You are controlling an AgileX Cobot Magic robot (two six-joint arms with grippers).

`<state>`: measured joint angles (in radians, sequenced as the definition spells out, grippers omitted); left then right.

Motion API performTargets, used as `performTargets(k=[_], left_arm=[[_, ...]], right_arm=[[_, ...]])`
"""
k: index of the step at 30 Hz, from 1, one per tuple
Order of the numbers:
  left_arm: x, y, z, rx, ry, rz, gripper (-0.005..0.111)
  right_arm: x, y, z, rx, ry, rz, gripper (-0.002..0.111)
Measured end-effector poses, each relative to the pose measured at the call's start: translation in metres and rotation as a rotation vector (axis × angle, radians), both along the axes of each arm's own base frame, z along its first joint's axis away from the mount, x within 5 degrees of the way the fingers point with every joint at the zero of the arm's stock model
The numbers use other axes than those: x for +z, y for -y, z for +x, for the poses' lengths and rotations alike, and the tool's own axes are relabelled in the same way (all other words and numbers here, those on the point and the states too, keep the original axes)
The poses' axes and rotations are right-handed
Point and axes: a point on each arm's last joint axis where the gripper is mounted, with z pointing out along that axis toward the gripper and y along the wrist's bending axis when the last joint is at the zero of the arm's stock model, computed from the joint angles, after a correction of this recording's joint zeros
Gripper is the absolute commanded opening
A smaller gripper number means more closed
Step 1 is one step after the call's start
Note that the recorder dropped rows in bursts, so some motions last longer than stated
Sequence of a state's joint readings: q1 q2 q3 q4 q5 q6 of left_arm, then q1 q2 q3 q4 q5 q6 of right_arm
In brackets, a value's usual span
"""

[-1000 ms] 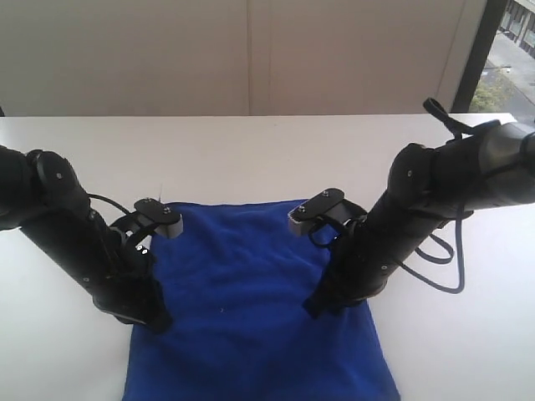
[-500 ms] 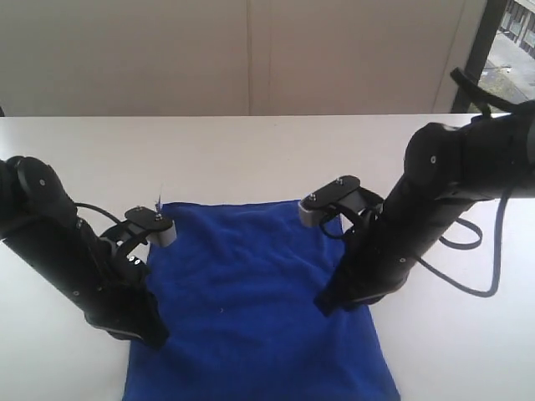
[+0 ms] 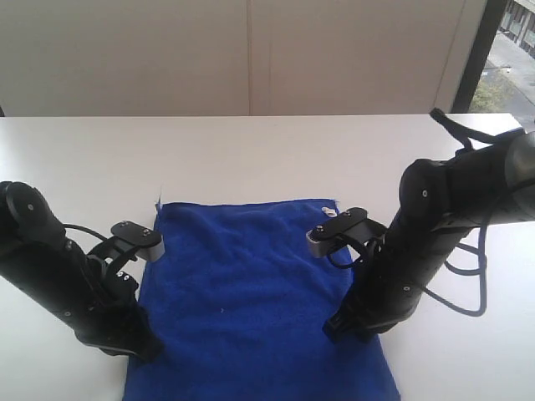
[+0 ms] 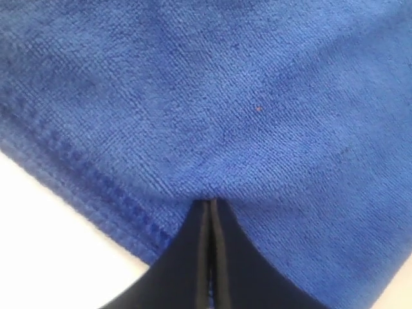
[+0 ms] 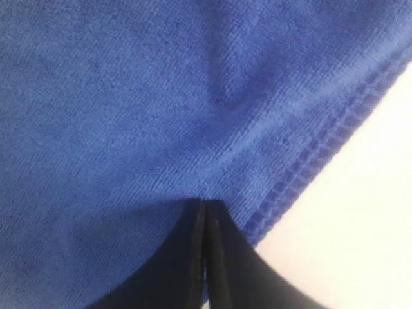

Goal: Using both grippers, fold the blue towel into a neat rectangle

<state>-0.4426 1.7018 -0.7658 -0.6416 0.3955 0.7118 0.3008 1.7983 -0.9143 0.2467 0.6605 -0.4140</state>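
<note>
Leaning in from the left, the left arm (image 3: 58, 284) slants down to the white counter (image 3: 251, 150), and the left hand (image 3: 144, 349) meets the near left edge of the blue towel (image 3: 251, 292). Seen from the wrist, that left hand (image 4: 211, 203) has its two black fingers pressed flat together, the tips resting on the nap just inside the stitched hem (image 4: 84, 187). I cannot tell whether any cloth is caught between them.

The blue towel lies spread flat in the middle of the counter. Its far edge is straight and its near end runs out of view.

On the right, the right arm (image 3: 426, 242) angles down, black cables (image 3: 468, 288) looping beside it. The right hand (image 3: 336, 328) touches the towel close to its right edge. From its own wrist, the right hand (image 5: 203, 203) is likewise closed tight, tips on the fabric beside the hem (image 5: 309, 167).

A window (image 3: 510, 50) shows at far right.
</note>
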Motion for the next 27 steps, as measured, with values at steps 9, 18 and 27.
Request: performTargets(k=[9,18,27], left_arm=[[0.0,-0.001,-0.002,0.019,-0.003,-0.005,0.0],[0.043,0.004,0.01,0.015,0.144,-0.069,0.0],[0.07,0.018,0.068,0.116,0.409,-0.101,0.0]], right_arm=[[0.0,0.001,-0.001,-0.015,-0.01,-0.01,0.0],[0.054,-0.011,0.005,0.019,0.222,0.049,0.0],[0.081,-0.005,0.076,-0.046,0.405,0.074,0.0]])
